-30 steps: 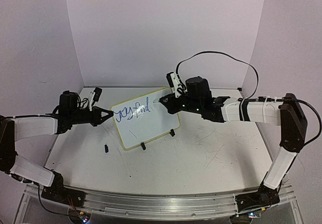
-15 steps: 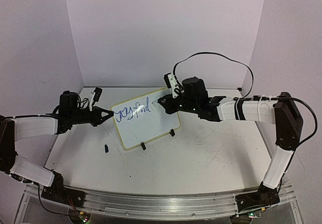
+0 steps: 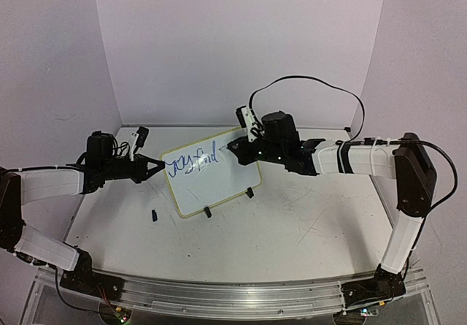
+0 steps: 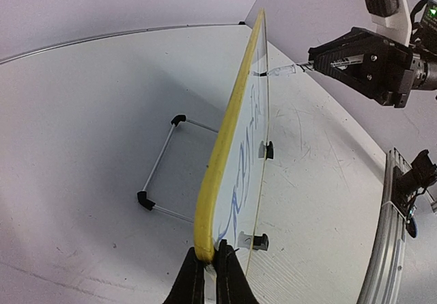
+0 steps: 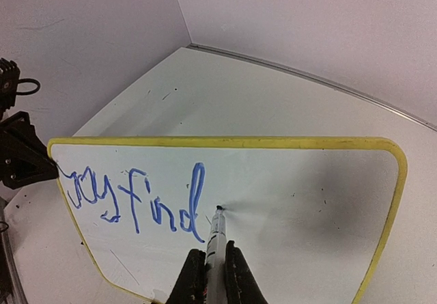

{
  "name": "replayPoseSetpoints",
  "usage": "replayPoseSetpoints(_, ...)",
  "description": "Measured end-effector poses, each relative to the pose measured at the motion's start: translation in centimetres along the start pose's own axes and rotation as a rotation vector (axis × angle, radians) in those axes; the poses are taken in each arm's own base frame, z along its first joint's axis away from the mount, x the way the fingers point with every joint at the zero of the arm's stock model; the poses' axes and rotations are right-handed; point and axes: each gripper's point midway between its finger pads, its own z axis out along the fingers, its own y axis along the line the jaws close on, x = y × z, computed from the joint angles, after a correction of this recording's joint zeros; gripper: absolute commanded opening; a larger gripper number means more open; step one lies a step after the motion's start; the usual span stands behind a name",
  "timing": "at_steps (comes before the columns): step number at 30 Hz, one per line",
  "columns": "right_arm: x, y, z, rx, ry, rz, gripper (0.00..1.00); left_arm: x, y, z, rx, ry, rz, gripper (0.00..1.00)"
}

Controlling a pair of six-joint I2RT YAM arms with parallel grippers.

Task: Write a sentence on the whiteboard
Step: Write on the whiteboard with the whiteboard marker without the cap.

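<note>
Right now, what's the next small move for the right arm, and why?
Probably move the marker leftward and down to start the next word: its tip sits just past "find", the whiteboard is bare beyond it, and the left gripper pinches the frame.

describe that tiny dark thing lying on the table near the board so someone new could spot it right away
Find the whiteboard standing mid-table with blue writing on it. Look at the table just left of the board's near-left corner, where a tiny dark piece lies. Unlike the board's black clip feet, it lies alone on the bare surface, touching nothing; it is too small to identify.
</note>
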Motion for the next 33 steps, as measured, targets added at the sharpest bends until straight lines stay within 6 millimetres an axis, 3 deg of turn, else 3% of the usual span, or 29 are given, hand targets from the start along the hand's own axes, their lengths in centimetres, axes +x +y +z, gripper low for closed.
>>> replayPoseSetpoints(14, 0.9, 1.1, 0.5, -0.040, 0.025, 0.005, 0.00, -0.1, -0.1, 0.0, 0.002, 0.003, 0.013, 0.00)
replayPoseSetpoints(33, 1.7, 0.0, 0.3, 0.035, 0.022, 0.029, 0.00, -0.1, -0.1, 0.1, -0.001, 0.003, 0.013, 0.00)
